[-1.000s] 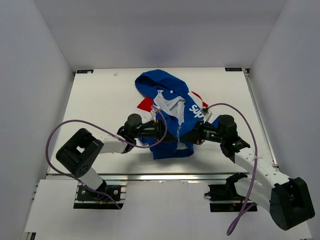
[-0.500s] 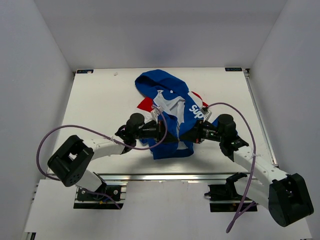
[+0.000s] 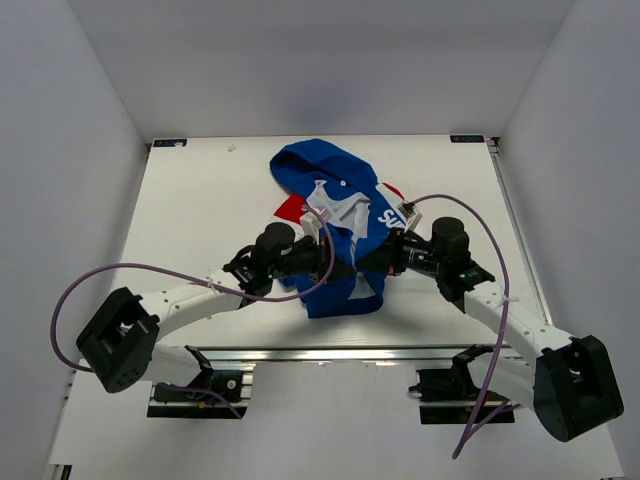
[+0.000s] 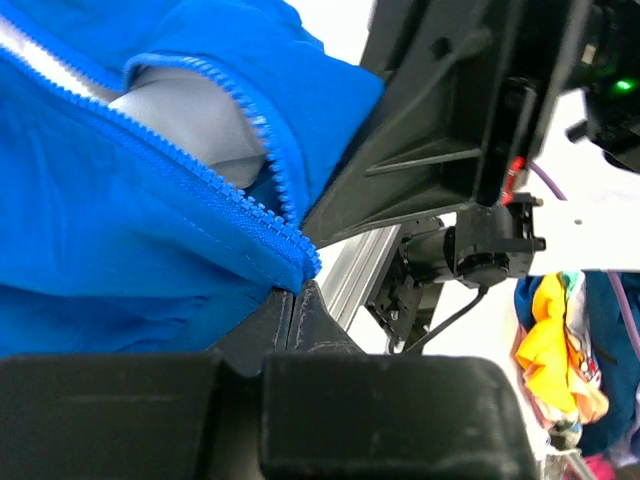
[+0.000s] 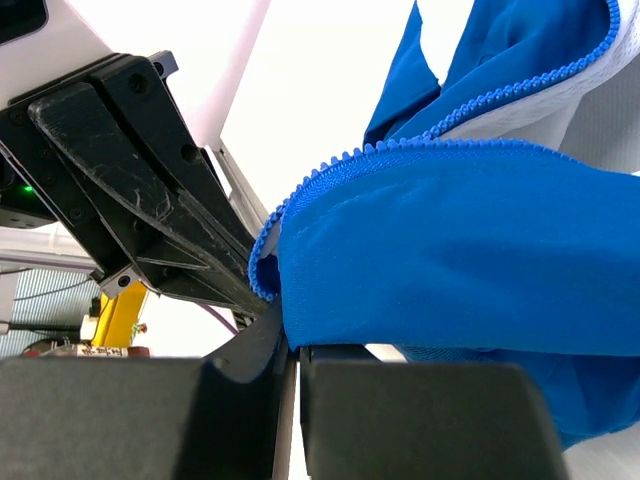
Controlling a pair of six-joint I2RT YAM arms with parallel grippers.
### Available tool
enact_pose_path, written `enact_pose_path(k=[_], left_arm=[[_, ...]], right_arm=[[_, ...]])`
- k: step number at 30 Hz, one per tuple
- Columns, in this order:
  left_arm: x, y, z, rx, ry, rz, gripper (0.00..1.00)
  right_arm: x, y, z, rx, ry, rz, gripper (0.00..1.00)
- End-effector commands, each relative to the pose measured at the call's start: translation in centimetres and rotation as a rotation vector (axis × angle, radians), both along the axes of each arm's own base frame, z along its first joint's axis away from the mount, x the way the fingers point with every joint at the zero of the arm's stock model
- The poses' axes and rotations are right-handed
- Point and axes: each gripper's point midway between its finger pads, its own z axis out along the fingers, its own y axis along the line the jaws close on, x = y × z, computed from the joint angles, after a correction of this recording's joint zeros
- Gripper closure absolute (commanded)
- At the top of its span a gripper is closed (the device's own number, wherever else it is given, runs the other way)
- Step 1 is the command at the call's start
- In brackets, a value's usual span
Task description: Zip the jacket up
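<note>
The royal-blue jacket [image 3: 335,195] lies at the table's middle, hood at the back, white lining and white chest lettering showing, red panel at its left. Its front is open. My left gripper [image 3: 330,262] is shut on the jacket's left front edge by the zipper teeth [image 4: 250,215]. My right gripper [image 3: 378,262] is shut on the right front edge at the zipper teeth [image 5: 330,165]. Both hold the lower front a little above the table, the two grippers close together and facing each other. The slider is not in view.
The white table [image 3: 200,210] has a metal rail [image 3: 330,355] along its near edge. White walls stand on three sides. Purple cables [image 3: 130,270] loop off both arms. The right arm's body [image 4: 470,120] fills the upper right of the left wrist view.
Both grippers have lifted and shifted slightly back with the jacket's lower front. The left arm has stretched out flatter and its cable loop has dropped.
</note>
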Motion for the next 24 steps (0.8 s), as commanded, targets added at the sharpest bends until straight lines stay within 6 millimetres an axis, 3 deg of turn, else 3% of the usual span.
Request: enact_pose_path(k=[1, 2, 5, 7, 11, 15, 16, 20, 22, 24], left_arm=[[-1.4, 0.3, -1.6, 0.083, 0.088, 0.012, 1.00], [-0.3, 0.9, -2.3, 0.120, 0.138, 0.112, 1.00], [0.7, 0.5, -1.4, 0.128, 0.152, 0.120, 1.00], [0.9, -0.1, -1.0, 0.135, 0.153, 0.096, 1.00], [0.3, -0.6, -1.2, 0.110, 0.170, 0.039, 1.00], [-0.7, -1.1, -0.5, 0.063, 0.170, -0.029, 1.00], [-0.7, -1.0, -0.6, 0.065, 0.175, -0.030, 1.00], [-0.4, -0.6, -1.0, 0.091, 0.226, -0.011, 1.00], [-0.1, -0.4, -1.4, 0.099, 0.260, -0.012, 1.00], [-0.5, -0.3, -2.1, 0.091, 0.307, -0.043, 1.00]], right_arm=[[1.3, 0.5, 4.9, 0.064, -0.160, 0.002, 1.00], [1.0, 0.5, 4.5, 0.053, -0.156, 0.016, 1.00], [0.1, 0.3, 2.7, 0.024, -0.109, 0.041, 0.91], [-0.5, 0.2, 1.7, 0.023, -0.079, 0.054, 0.77], [-0.7, 0.1, 1.3, 0.011, -0.079, 0.064, 0.51], [-0.5, -0.1, 1.0, -0.015, -0.073, 0.043, 0.40], [-0.6, -0.2, 0.9, -0.023, -0.066, 0.043, 0.30], [-0.6, -1.0, -0.5, -0.109, -0.051, 0.026, 0.21], [-1.3, -1.4, -1.2, -0.139, -0.043, 0.035, 0.11], [-1.9, -1.9, -1.9, -0.172, -0.032, 0.039, 0.11]])
